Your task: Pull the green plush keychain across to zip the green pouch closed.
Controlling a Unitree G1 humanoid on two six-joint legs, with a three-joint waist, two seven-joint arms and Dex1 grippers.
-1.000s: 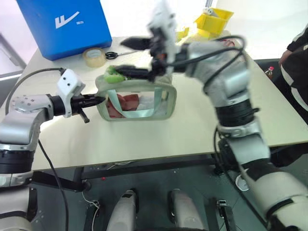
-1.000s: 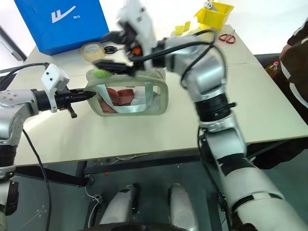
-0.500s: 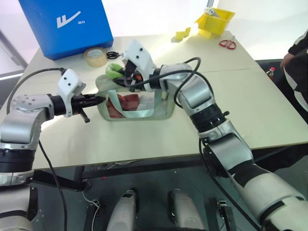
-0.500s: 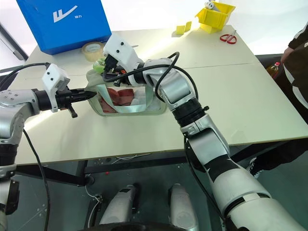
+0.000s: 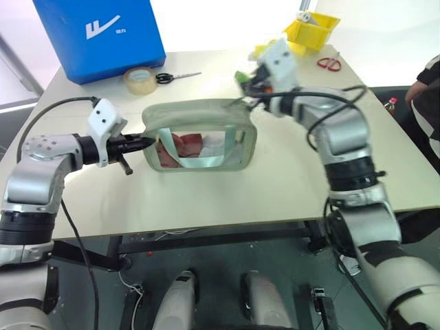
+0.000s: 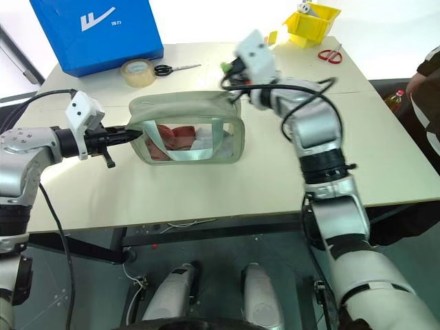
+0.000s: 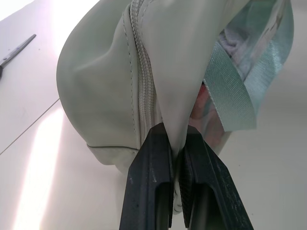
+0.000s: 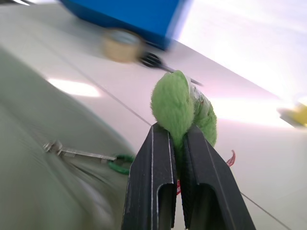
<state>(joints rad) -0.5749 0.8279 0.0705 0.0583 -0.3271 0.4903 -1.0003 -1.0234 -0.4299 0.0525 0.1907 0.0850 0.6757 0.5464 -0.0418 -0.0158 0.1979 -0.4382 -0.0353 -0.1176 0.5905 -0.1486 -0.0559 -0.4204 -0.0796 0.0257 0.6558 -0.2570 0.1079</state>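
The green pouch [image 5: 199, 141] stands mid-table, its clear window showing red and white contents. Its zipper seam [image 7: 141, 91] runs closed along the top. My left gripper [image 5: 141, 143] is shut on the pouch's left end fabric [image 7: 175, 139]. My right gripper [image 5: 249, 84] is shut on the green plush keychain [image 8: 180, 108], a fuzzy lime ball held above the pouch's right top corner. A cord and metal zipper pull [image 8: 64, 152] stretch from it back to the pouch.
A blue box [image 5: 100, 34], a tape roll [image 5: 141, 79] and black scissors [image 5: 175, 77] sit at the back left. A yellow bin [image 5: 313, 29] and red scissors [image 5: 328, 63] are at the back right. A person [image 5: 427, 89] stands at the right table edge.
My right gripper closed on the keychain at the pouch's left end and swept it across to the right end, drawing the zipper along. The left gripper kept its hold.
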